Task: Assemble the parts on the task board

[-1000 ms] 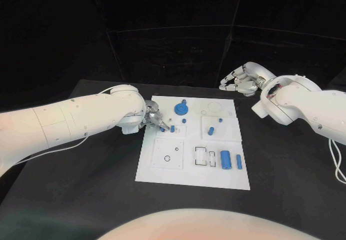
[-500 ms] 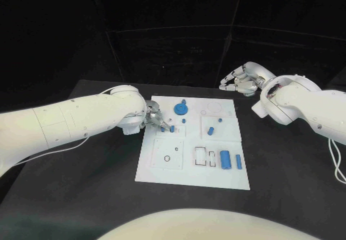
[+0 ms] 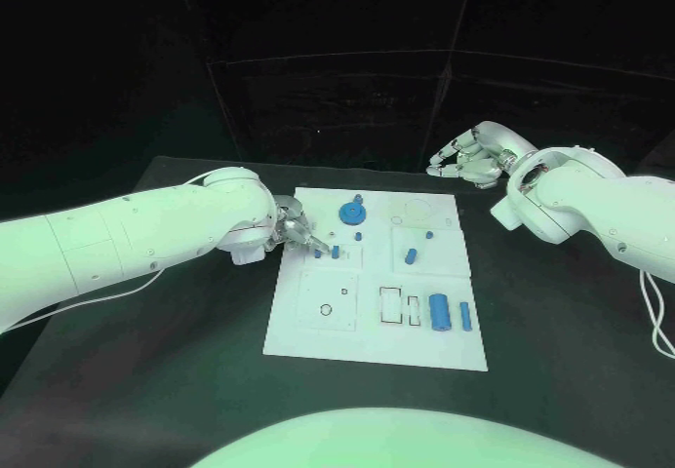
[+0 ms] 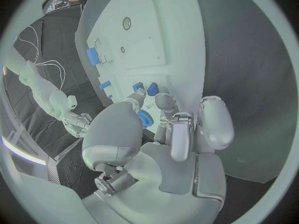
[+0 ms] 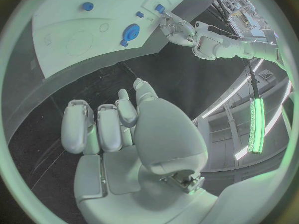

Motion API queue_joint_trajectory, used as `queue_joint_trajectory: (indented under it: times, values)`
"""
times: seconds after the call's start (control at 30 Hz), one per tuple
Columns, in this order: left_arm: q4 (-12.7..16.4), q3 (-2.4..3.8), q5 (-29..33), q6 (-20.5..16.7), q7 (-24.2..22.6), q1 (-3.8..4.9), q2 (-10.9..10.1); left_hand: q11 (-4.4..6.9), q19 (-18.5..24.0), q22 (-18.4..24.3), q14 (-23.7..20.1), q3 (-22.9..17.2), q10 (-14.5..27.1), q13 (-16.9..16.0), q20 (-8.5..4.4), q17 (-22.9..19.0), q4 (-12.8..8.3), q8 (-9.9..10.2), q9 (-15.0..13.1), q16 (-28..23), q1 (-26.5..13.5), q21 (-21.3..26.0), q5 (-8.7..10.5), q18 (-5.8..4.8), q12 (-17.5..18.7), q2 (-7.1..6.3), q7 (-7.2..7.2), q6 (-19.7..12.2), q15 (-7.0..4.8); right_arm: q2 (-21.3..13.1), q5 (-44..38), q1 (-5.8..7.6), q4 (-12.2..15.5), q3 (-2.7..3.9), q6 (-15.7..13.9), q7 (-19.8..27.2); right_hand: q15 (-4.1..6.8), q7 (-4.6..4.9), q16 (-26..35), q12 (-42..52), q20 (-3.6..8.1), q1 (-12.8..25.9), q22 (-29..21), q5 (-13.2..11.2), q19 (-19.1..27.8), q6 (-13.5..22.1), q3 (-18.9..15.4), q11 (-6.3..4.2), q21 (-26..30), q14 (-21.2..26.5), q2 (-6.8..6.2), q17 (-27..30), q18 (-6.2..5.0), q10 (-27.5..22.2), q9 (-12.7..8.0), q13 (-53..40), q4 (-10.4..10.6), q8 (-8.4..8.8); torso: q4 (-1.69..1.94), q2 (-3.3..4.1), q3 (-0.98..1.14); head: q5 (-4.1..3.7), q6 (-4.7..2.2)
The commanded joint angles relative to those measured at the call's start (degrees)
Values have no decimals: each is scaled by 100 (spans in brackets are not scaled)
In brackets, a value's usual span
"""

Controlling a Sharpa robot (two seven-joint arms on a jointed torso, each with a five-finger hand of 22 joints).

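Head view: left hand at the left edge of the task board, fingertips reaching down towards a small blue peg near the upper-left square plate, probably to seat it in its hole; whether pinched, or touched at all, cannot tell from here. Right hand parked off the board beyond its far right corner, fingers curled loosely, holding nothing, likely kept clear of the work. Loose on the board: round blue knob, blue cylinder, slim blue bar, short blue stub. Left wrist view: fingers drawn close together over the board edge, thumb and one finger above a small blue part; two more blue pieces just beyond. Right wrist view: fingers side by side, half bent, empty, above bare table; knob well apart.
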State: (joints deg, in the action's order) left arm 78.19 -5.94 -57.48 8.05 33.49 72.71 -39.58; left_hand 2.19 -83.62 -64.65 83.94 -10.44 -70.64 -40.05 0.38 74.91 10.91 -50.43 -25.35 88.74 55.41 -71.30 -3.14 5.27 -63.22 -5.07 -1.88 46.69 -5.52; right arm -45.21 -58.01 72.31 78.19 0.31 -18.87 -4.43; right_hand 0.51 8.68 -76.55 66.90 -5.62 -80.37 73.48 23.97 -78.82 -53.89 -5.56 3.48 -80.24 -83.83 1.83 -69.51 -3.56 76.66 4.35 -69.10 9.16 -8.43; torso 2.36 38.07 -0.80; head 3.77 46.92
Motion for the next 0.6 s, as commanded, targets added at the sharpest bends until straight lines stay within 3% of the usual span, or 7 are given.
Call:
queue_joint_trajectory:
  times: [0.03,0.07,0.1,0.13,0.27,0.43,0.6]
  values:
    - [60,15,119,-518,-298,35,-52,-32,151,377,485,244,244,402,9,1001,131,-2,26,-132,-19,312,23,59,257,-76,-30,-144,-14,10,-21,11,-9,4,-48,46,32,-3,32,-25,10,71,-9,-41,41,36,1,2,26,-216,6,9,-46,-44,-9,9,31,-28,2,-4,5,-14,7]
    - [60,16,137,-553,-339,37,-56,-37,197,515,463,282,325,543,12,913,152,5,31,-180,-14,424,24,86,345,-84,-42,-171,-4,11,-21,11,-10,4,-48,46,32,-3,32,-25,10,74,-10,-42,41,36,0,2,26,-216,6,10,-46,-43,-9,9,33,-28,-1,-1,5,-11,5]
    - [57,17,251,-738,-546,45,-72,-74,392,1022,366,363,561,862,40,574,220,18,44,-377,54,856,25,175,568,-48,-85,-269,40,13,-21,11,-13,4,-44,48,32,-3,32,-25,10,74,-10,-42,41,36,0,2,26,-216,6,10,-46,-43,-9,9,33,-28,-3,-1,5,-10,6]
    - [43,18,398,-919,-757,52,-83,-129,636,1654,238,447,706,953,74,147,252,71,77,-635,153,1394,26,283,663,-72,-142,-427,86,14,-21,11,-15,3,-41,49,32,-3,32,-25,10,74,-10,-42,41,36,0,2,26,-216,6,10,-46,-43,-9,9,33,-28,-5,1,7,-9,4]
    - [-38,18,902,-1335,-1437,72,-98,-393,1233,2931,-179,710,1271,1140,261,-925,375,342,289,-1375,552,2618,22,452,914,-49,-437,-1012,316,18,-21,11,-23,3,-35,50,32,-3,32,-24,10,78,-9,-44,40,37,-2,2,26,-216,6,9,-45,-43,-9,9,37,-29,-3,-2,8,-16,7]
    - [-144,15,1319,-1604,-2195,84,-81,-579,1388,3160,-620,935,1732,1371,430,-1855,387,469,498,-2044,1001,2983,17,482,1120,15,-617,-1217,478,26,-21,11,-33,3,-28,51,32,-3,32,-24,10,78,-9,-44,40,37,-2,2,26,-216,6,9,-45,-43,-9,9,37,-29,-1,7,5,-32,4]
    - [-398,-16,1104,-1541,-3302,84,115,-662,1441,3323,-890,600,2160,1684,523,-2411,-119,594,703,-2432,1967,3231,22,512,1466,376,-689,-1210,549,46,-21,11,-45,3,-17,53,32,-4,32,-23,10,87,-8,-44,40,37,-5,2,26,-217,7,8,-45,-42,-8,8,47,-30,-8,7,4,-56,-11]
